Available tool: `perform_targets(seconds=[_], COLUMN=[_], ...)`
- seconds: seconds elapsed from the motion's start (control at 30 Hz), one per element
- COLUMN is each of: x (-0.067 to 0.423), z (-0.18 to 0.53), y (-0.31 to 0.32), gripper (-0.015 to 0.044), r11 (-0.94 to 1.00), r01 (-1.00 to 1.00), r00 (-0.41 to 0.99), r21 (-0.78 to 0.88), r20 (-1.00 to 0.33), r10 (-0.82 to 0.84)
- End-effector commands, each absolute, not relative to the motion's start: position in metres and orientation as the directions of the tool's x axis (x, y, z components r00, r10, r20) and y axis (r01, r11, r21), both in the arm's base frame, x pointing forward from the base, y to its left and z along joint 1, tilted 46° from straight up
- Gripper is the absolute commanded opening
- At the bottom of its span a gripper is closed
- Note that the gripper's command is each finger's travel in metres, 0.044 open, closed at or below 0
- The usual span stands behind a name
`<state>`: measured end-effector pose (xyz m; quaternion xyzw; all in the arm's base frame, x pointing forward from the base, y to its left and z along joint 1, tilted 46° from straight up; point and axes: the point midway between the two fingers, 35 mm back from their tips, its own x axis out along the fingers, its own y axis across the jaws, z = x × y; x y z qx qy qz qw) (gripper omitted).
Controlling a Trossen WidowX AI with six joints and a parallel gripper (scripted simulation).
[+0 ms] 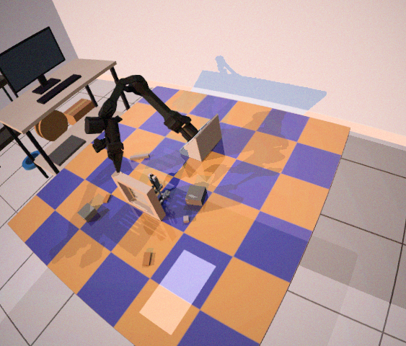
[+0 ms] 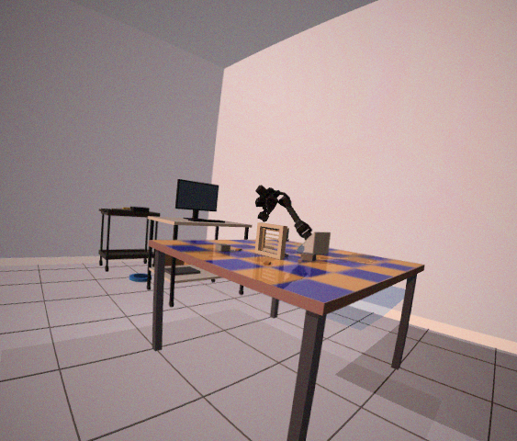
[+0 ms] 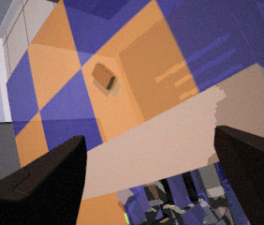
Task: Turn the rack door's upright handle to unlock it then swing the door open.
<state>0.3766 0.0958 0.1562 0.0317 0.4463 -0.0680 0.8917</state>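
The pale wooden rack frame (image 1: 157, 205) (image 2: 281, 243) (image 3: 160, 142) stands upright on the checkered table (image 1: 228, 305) (image 2: 258, 287). Dark and grey parts (image 1: 155, 181) (image 3: 188, 202) stick out on its arm side; I cannot tell the handle from the door there, nor the door's angle. My gripper (image 1: 118, 170) (image 2: 263, 219) (image 3: 151, 141) points down at the frame's far top corner in the top view. It is open, with nothing between the fingers. In the wrist view the frame's top bar crosses below the fingertips. I cannot tell whether they touch it.
A tall beige panel (image 1: 209, 139) (image 2: 321, 244) stands by the arm's base. A grey block (image 1: 195, 195) and a small pale cube (image 1: 185, 219) lie near the frame. Another grey block (image 1: 88, 211) (image 2: 222, 247), an orange-brown block (image 1: 146, 258) (image 3: 103, 75) and a pale cylinder (image 1: 139, 156) lie around.
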Motion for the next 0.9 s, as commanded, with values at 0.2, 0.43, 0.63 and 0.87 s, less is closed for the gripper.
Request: perform_targets(seconds=[0.2, 0.43, 0.63, 0.87], x=[0.367, 0.357, 0.348, 0.337], z=[0.124, 0.105, 0.092, 0.080], y=[0.117, 0.130, 0.139, 0.149], gripper=[0.0285, 0.0285, 0.0285, 0.0285], r11=[0.974, 0.947, 0.910, 0.849], r01=[0.166, 0.152, 0.143, 0.110], r00=[0.428, 0.324, 0.255, 0.195], r21=[-0.157, -0.281, -0.390, -0.517], r20=[-0.878, -0.891, -0.874, -0.826], r10=[-0.214, -0.317, -0.415, -0.528])
